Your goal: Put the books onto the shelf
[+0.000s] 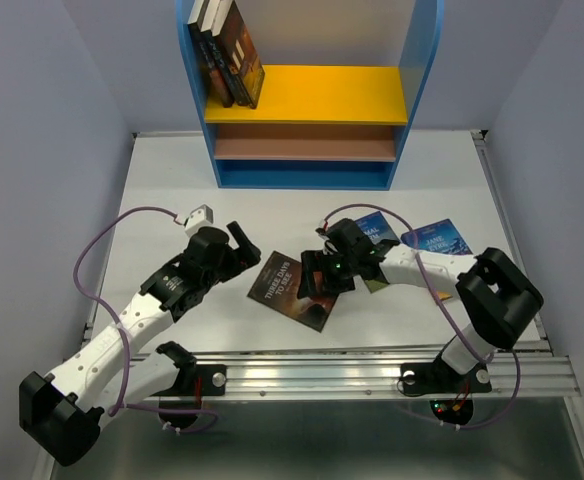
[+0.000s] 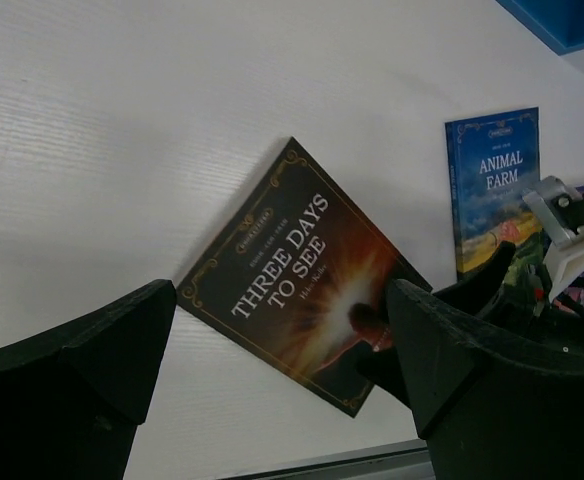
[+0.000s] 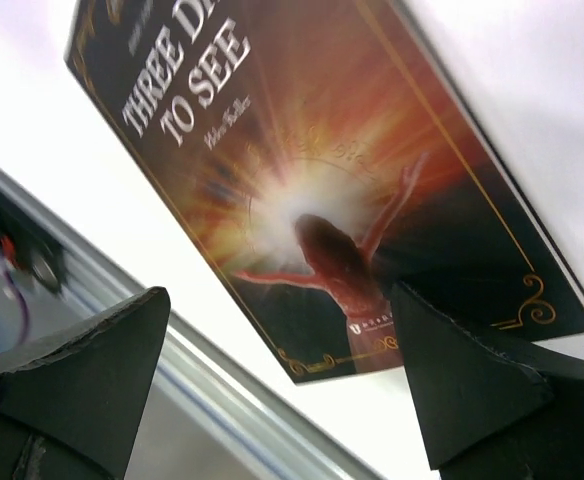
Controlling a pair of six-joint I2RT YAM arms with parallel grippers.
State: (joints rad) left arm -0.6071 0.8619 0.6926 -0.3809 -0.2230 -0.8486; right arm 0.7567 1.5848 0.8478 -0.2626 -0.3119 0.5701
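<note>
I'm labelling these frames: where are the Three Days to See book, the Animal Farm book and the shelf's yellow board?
Three Days to See book (image 2: pixel 288 270): left wrist view, cover's title.
Animal Farm book (image 2: pixel 498 175): left wrist view, title words.
yellow board (image 1: pixel 322 95): top external view, bare middle.

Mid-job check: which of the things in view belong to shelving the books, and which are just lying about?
Part of the job:
- shelf
- books already leaning on it
- Three Days to See, Animal Farm and Jane Eyre, all flat on the table

Just there:
- purple cables on the arms
- metal rail at the near edge
</note>
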